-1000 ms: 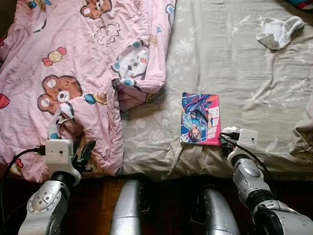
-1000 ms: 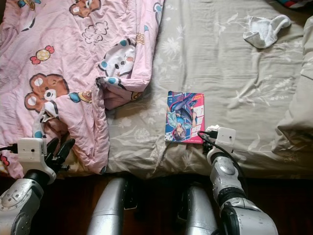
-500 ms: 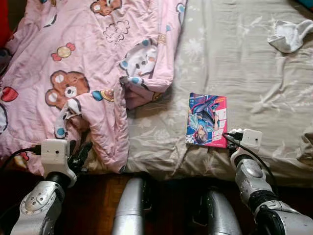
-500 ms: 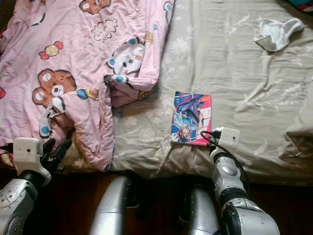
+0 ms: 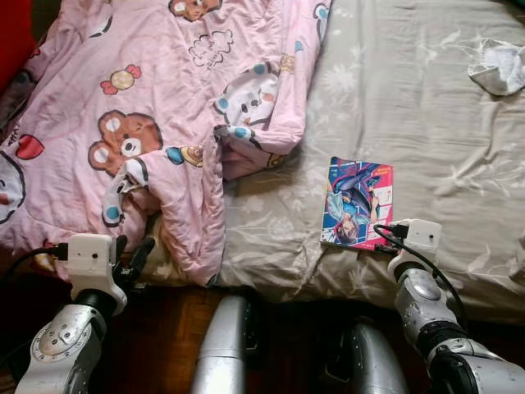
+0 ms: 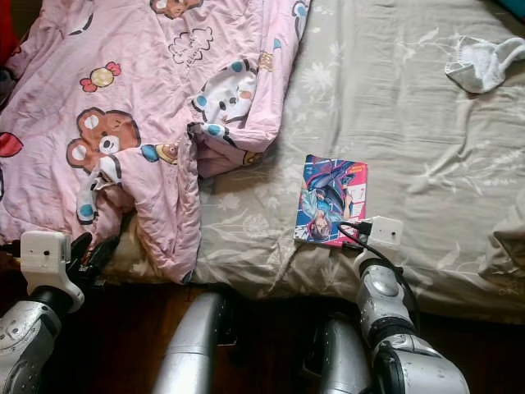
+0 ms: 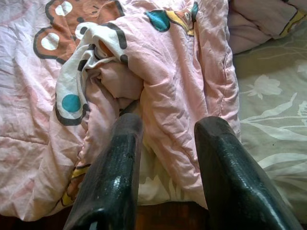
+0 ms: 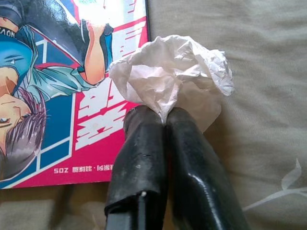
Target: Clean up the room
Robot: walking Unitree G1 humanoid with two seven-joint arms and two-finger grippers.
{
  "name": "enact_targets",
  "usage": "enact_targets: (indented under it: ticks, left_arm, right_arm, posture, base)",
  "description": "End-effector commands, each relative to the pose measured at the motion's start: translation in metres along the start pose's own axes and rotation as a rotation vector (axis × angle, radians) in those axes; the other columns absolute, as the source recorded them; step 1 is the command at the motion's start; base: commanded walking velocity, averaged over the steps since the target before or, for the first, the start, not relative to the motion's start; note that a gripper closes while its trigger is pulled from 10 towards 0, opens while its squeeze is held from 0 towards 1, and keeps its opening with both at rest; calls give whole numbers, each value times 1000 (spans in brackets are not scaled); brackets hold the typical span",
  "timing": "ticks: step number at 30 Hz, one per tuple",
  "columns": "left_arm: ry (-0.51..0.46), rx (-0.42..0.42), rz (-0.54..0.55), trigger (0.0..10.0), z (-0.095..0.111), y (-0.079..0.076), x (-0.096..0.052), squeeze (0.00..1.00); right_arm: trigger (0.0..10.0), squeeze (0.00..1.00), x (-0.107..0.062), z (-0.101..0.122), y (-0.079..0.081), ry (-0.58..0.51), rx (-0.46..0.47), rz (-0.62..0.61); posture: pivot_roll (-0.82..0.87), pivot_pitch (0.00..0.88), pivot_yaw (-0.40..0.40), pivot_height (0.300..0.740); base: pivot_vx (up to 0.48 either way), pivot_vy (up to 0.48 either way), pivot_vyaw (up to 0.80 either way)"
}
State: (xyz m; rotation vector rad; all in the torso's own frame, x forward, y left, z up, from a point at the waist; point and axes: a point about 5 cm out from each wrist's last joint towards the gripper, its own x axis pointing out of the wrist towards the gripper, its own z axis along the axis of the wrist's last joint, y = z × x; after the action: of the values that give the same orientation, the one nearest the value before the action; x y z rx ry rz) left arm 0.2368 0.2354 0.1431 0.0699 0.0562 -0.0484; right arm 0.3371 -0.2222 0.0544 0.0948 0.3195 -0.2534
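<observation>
Right wrist view, centre: right hand [image 8: 165, 117] pinches a crumpled tissue [image 8: 175, 72], light, soft, tear-prone; left hand [image 7: 165, 129] spread by the pink blanket [image 7: 182, 72].

Crumpled paper tissue [image 8: 175, 76], glossy comic book [image 5: 358, 203], soft cotton quilt [image 5: 156, 123]

1. Our two arms are silver metal with rounded joint housings, and each ends in a black collar.
2. A white boxy camera module sits on each wrist, with a black cable looping out of it.
3. Our left gripper [image 7: 165, 158] and right gripper [image 8: 165, 117] each have two long, glossy black fingers.
4. Two silver legs show below.
</observation>
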Motion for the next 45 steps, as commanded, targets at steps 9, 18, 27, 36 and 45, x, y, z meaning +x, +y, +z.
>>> enact_targets:
  ticks: [9, 18, 27, 36, 45]
  left_arm:
    - [60, -1, 34, 10000, -19, 11, -3, 0]
    - [88, -17, 77, 10000, -40, 16, 1, 0]
    - [244, -88, 142, 10000, -104, 21, 5, 0]
    - [412, -165, 189, 10000, -148, 12, 14, 0]
    - [545, -135, 132, 10000, -170, -3, 14, 0]
  right_arm:
    - [0, 0, -8, -22, -15, 53, 5, -40]
    - [0, 0, -10, -13, -33, -60, 40, -75]
    - [10000, 0, -23, -31, -37, -83, 27, 0]
    - [10000, 0, -46, -91, -40, 154, 39, -13]
    - [10000, 0, -71, -133, -46, 358, 32, -53]
  posture:
    - [220, 493, 151, 648]
    - [175, 391, 98, 648]
    - [91, 180, 23, 648]
    - [58, 25, -9, 678]
    - [26, 0, -9, 723]
  base:
    - [0, 0, 0]
    - [0, 0, 0]
    - [0, 0, 0]
    - [0, 0, 0]
    - [0, 0, 0]
